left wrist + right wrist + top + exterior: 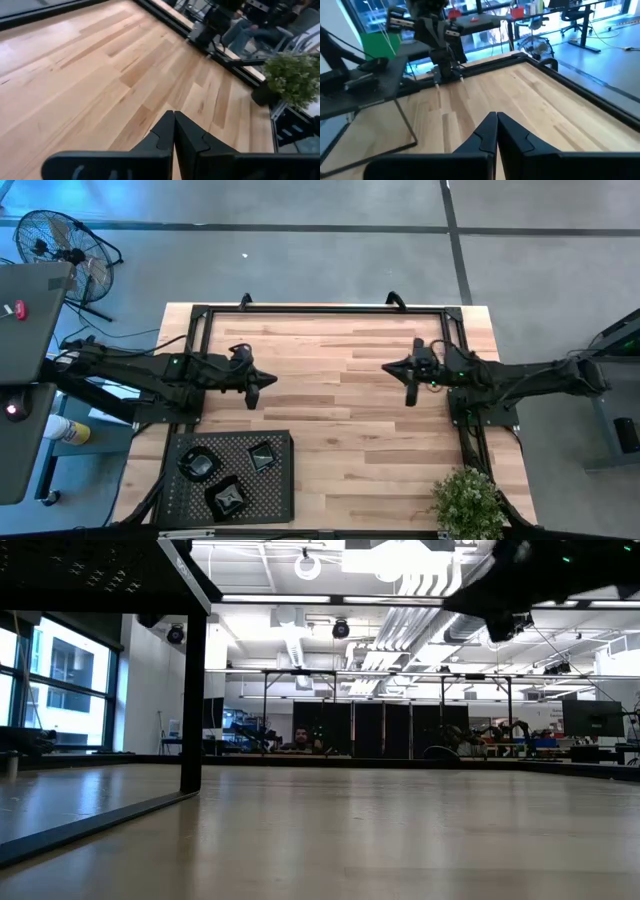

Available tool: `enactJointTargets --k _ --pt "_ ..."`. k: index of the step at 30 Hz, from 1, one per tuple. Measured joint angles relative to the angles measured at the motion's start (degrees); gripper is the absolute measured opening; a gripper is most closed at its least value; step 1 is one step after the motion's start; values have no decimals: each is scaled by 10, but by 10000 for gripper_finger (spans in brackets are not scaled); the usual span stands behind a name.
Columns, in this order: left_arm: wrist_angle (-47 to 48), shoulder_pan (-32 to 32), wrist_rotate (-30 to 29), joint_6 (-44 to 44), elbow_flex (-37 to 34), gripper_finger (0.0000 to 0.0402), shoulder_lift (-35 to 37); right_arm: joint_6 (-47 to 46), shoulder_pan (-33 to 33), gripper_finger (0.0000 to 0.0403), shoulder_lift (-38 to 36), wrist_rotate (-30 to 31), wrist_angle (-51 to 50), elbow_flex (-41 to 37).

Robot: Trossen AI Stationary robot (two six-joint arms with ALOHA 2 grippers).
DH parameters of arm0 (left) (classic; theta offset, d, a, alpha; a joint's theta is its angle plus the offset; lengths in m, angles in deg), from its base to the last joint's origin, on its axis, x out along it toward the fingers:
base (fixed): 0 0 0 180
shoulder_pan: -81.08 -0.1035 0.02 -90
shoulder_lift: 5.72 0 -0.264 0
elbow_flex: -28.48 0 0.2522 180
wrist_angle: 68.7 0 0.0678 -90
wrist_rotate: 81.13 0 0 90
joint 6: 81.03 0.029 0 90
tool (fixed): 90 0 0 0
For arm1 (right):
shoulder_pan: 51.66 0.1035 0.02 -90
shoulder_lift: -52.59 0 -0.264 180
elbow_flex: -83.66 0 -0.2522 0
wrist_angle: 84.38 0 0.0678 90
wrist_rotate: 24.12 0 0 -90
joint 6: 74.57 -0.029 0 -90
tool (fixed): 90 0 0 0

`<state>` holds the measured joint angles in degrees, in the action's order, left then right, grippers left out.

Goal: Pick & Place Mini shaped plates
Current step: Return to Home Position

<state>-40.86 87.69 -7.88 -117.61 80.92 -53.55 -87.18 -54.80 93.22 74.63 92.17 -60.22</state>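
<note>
The left claw (pixel 174 114) and the right claw (pixel 497 115) both hang pinched together, empty, above the tabletop (pixel 340 430), apart from the plates (pixel 200 465) resting on the shelf (pixel 272 500) by the left arm; we judge them light, stiff, slick and chippable, best gripped at a rim.

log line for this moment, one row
left tool: shut, empty, over table | right tool: shut, empty, over table | mini plates: on black perforated shelf

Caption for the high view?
Dark left gripper and right gripper shut, empty, over wooden table; glossy black mini plates on black perforated tray.
</note>
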Motion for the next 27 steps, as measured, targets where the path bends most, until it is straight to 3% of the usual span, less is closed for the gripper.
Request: enactJointTargets --k 4,10,15,19,27 --pt "21 -3 6 26 0 1 -1 -3 0 3 -82 -3 3 -54" --pt "16 -3 -75 149 0 1 -1 15 0 9 -197 30 4 -131" --pt "-13 -3 25 261 -4 1 0 22 0 5 -300 43 2 -201" --pt "-127 -19 77 268 -71 1 1 26 1 6 -394 47 -70 -214" --pt "-338 -104 210 260 -235 1 63 63 7 7 -406 60 -106 -204"
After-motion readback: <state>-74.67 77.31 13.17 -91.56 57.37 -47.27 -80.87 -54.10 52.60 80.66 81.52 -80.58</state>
